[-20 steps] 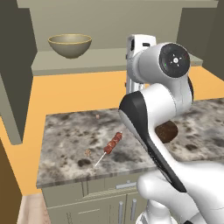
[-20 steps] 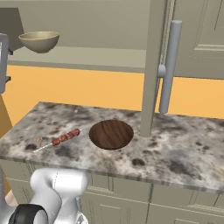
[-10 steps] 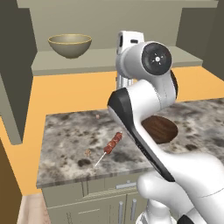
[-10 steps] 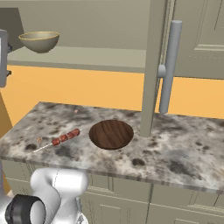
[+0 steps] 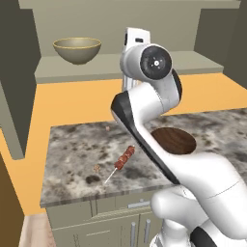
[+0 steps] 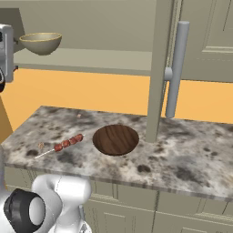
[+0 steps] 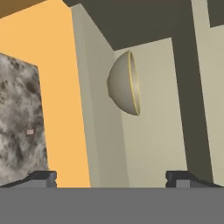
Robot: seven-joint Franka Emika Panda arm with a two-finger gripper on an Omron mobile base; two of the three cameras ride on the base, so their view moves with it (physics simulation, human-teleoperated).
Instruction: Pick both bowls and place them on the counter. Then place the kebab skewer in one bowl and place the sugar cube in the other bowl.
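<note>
The deep beige bowl (image 5: 77, 49) (image 6: 41, 43) stands upright on the olive-grey shelf (image 5: 101, 71); in the rolled hand view the beige bowl (image 7: 124, 83) lies ahead of my gripper (image 7: 111, 177), at some distance. Both fingertips (image 7: 43, 177) stand wide apart with nothing between them, so the gripper is open. The white hand (image 5: 136, 38) (image 6: 5, 52) hovers high, right of that bowl. On the speckled counter (image 5: 72, 144) (image 6: 191, 150) rest the shallow brown bowl (image 5: 176, 141) (image 6: 115, 139), the kebab skewer (image 5: 123, 160) (image 6: 66, 143) and the tiny sugar cube (image 5: 107, 128) (image 6: 79, 116) (image 7: 29, 131).
An orange surface (image 5: 72, 103) lies between counter and shelf. A tall olive post (image 6: 157, 68) with a grey bar handle (image 6: 175, 68) rises just right of the brown bowl. My own arm (image 5: 144, 120) crosses above the counter's middle. Dark cabinet sides flank the shelf.
The arm has swung left, carrying the hand closer to the beige bowl. The jaws stayed open. Bowls, skewer and cube have not moved.
</note>
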